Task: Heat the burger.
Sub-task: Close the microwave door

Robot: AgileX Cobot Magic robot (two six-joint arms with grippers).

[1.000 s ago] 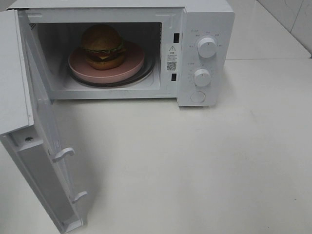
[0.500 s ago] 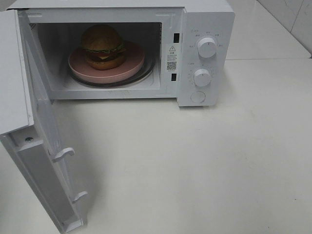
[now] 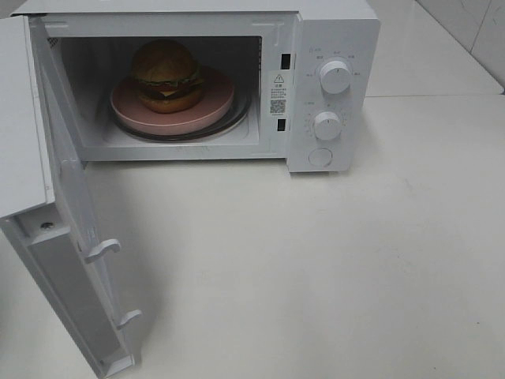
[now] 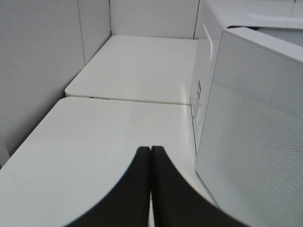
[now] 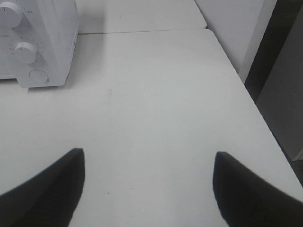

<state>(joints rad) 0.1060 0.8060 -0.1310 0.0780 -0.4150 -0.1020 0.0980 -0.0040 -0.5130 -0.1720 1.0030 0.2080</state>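
Golden-brown, the burger [image 3: 165, 75] sits on the pink plate [image 3: 217, 106] inside the microwave [image 3: 335, 31], whose door [image 3: 71, 260] stands wide open at the left. Risk: a fast or glancing push may slip off the smooth door or slam it, jolting the plate. The left gripper [image 4: 150, 153], closed tight and empty, hangs beside the door's outer face; the right gripper [image 5: 147, 156], spread wide and empty, hovers over the table [image 5: 151, 85] right of the microwave
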